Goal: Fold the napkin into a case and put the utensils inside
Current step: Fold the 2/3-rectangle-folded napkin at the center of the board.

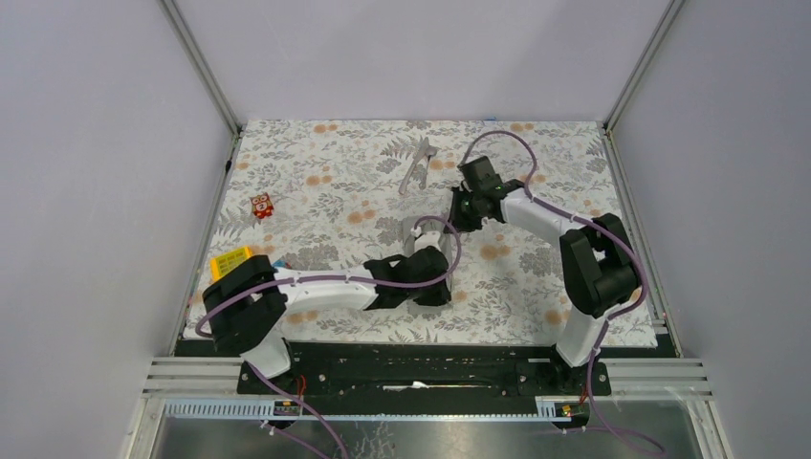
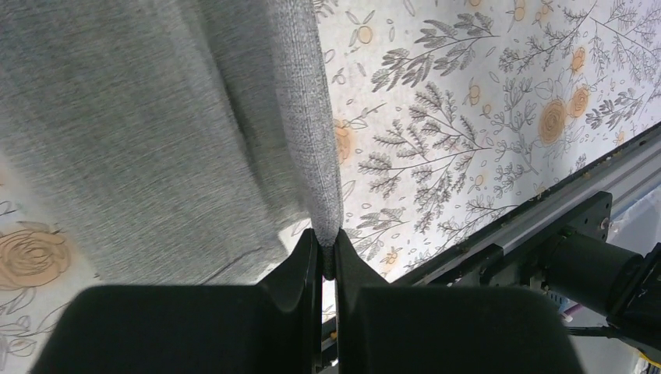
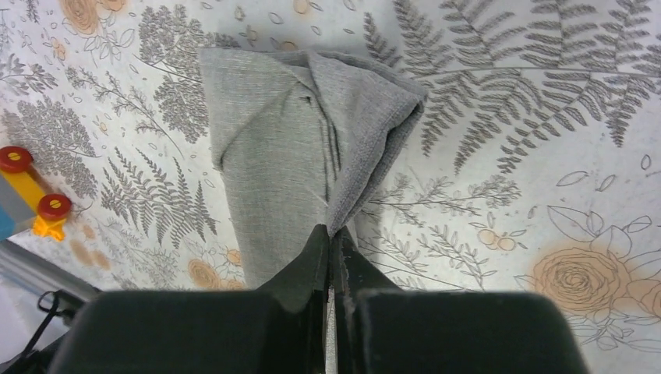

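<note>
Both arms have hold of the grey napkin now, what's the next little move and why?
Probably carry the held edge over to the left and lay it on the rest of the napkin, to make a fold. The left fingers and right fingers are each shut on an edge of it, and it looks bunched in loose folds, not yet a tidy case. The utensils lie apart, farther back.
</note>
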Available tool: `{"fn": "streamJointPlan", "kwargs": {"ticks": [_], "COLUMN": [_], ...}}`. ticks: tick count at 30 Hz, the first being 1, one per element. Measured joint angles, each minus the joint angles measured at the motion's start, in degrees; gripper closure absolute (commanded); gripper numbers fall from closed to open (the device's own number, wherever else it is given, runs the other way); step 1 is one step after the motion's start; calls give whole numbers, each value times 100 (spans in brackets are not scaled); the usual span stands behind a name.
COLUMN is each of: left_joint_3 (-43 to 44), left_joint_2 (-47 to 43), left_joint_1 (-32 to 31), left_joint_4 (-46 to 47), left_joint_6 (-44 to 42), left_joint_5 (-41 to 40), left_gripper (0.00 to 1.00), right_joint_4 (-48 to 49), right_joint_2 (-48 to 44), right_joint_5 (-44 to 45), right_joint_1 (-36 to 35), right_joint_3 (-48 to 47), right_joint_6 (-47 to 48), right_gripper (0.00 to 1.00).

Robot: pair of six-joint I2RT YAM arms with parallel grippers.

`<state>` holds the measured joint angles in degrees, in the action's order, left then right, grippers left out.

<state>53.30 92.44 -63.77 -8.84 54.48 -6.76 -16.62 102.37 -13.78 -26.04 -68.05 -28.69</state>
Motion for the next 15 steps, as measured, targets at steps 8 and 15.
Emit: {"fn": "streamJointPlan", "kwargs": {"ticks": [8,15], "left_joint_3": [-1073,-1703], "left_joint_2": [-555,-885], "left_joint_1": [205,256], "left_joint_4": [868,1246], "left_joint_6": [105,173], "left_joint_5": [133,146], "left_gripper": [100,100], "right_joint_4": [-1193,-1801], "right_joint_2": [647,1318], "right_joint_5": [1182,1637], "right_joint_1": [-890,-1344], "right_joint_3": [-1355,-2111], "right_joint_6": [50,35], "right_gripper": [100,100]}}
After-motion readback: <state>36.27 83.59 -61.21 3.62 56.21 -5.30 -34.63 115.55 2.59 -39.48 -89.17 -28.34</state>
